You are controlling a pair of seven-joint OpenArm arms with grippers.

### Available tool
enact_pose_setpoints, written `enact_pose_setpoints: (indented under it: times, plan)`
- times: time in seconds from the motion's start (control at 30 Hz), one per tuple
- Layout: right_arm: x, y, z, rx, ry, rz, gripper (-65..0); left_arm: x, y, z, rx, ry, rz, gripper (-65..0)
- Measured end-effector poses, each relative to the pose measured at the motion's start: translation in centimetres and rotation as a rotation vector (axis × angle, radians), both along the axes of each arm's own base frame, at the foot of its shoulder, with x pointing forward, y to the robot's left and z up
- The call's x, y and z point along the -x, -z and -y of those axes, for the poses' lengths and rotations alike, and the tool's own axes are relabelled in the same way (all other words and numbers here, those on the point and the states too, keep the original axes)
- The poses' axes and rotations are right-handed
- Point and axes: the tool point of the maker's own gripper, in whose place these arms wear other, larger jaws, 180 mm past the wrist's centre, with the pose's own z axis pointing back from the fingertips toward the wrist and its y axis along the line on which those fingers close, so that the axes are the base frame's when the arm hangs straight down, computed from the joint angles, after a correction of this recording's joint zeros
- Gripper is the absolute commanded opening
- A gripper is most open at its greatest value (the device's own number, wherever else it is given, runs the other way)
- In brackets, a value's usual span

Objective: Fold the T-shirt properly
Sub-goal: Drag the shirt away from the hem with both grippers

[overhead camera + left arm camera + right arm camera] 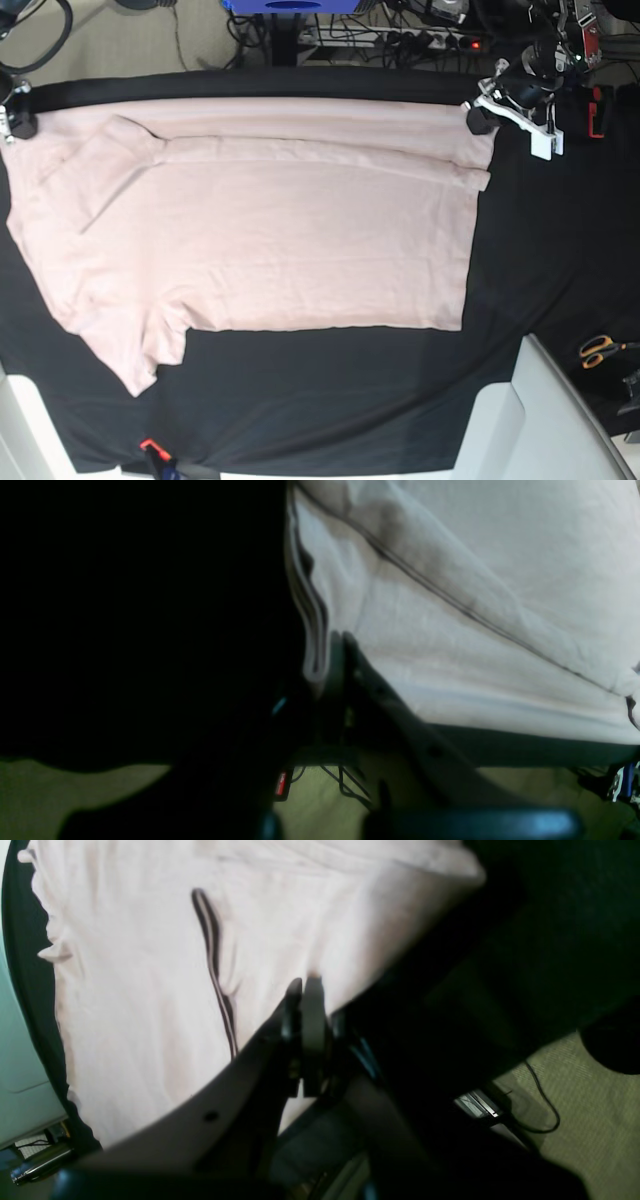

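The T-shirt (270, 230) is stretched out with its far edge held up off the black table cloth (350, 400). Its far edge is pinched at opposite corners by the closed right gripper (18, 122) and the closed left gripper (480, 115). No writing can be read.

Table cover: you have a black cloth (330, 390) spread over the whole work surface.
Floor: you see olive-green carpet (590, 1120) past the table edge, with a thin black cable (542, 1105) lying on it.
12 o'clock: a blue stand (290, 6) and a power strip (420, 40) among tangled cords.
4 o'clock: orange-handled scissors (600, 350) beside a white panel (545, 420).
Light: even, bright from overhead.
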Motion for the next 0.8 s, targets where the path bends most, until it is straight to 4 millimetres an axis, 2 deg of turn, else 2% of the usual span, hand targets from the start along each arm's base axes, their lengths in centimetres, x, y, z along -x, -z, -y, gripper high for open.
enact_pose_setpoints:
  times: [0.17,0.33,0.63,0.7,0.8]
  plan:
    - [0.2,0.1,0.0,0.0,-0.002,-0.005,-64.8,1.1,0.7,-0.1,0.005,-0.007,-0.032,-65.0]
    - [1.4,0.8,-0.9,-0.019,0.003,-0.028,-64.8,1.1,0.7,-0.1,0.004,-0.007,-0.032,-65.0]
    - [1.3,0.8,-0.9,-0.019,0.004,-0.024,-63.8,1.1,0.9,-0.2,0.005,-0.01,-0.036,-65.0]
    - [1.3,0.8,-0.8,-0.019,0.007,-0.024,-58.5,1.1,0.9,-0.1,0.006,-0.011,-0.037,-65.0]
    - [1.5,0.8,-1.2,-0.033,0.035,0.004,-45.6,1.1,0.9,-0.2,0.006,-0.011,-0.037,-65.0]
